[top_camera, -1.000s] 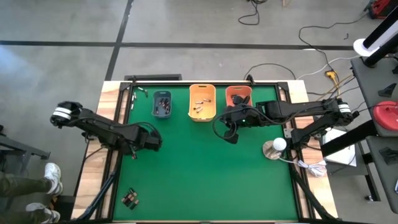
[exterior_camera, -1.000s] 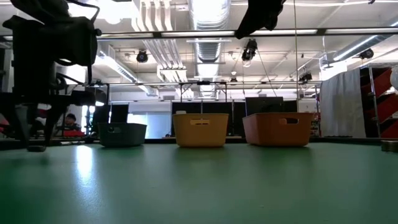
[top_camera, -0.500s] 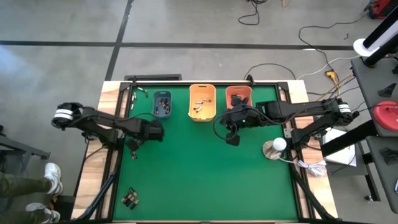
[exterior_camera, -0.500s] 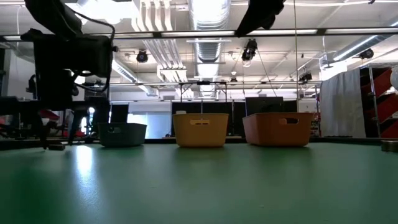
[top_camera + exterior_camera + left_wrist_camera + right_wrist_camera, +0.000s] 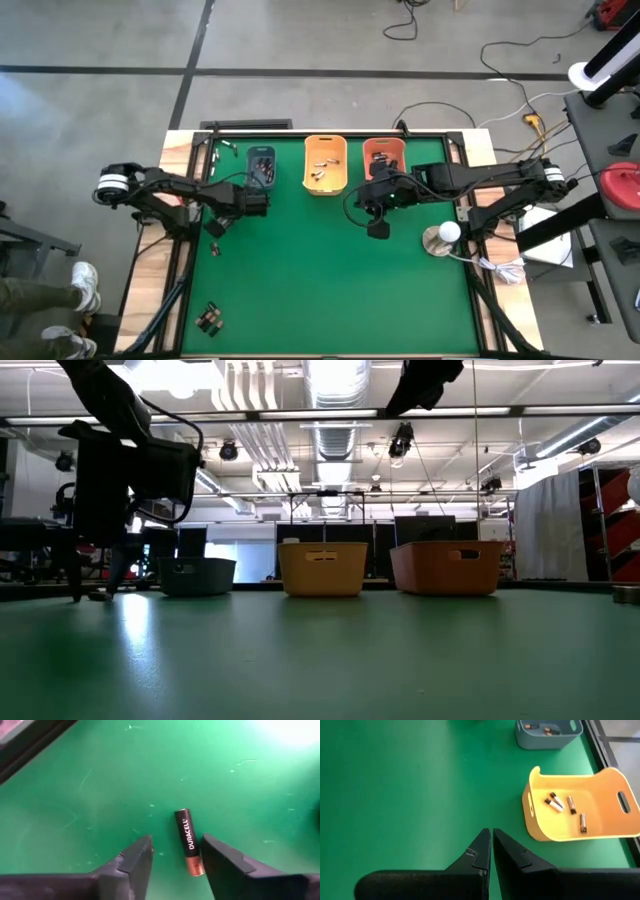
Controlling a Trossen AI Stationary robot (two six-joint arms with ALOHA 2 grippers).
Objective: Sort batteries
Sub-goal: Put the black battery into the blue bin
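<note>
Three rectangular plastic bins stand in a row along the far edge of the green surface (image 5: 330, 290): one grey-blue bin (image 5: 260, 168), one yellow-orange bin (image 5: 325, 164) and one orange bin (image 5: 383, 155). Four small cylindrical batteries (image 5: 565, 806) lie in the yellow-orange bin, as the right wrist view shows. One black-and-copper cylindrical battery (image 5: 188, 841) lies alone on the green, and a small cluster of dark cells (image 5: 209, 318), too tight to count, sits near one corner. Two dark robot arms reach over the surface.
</note>
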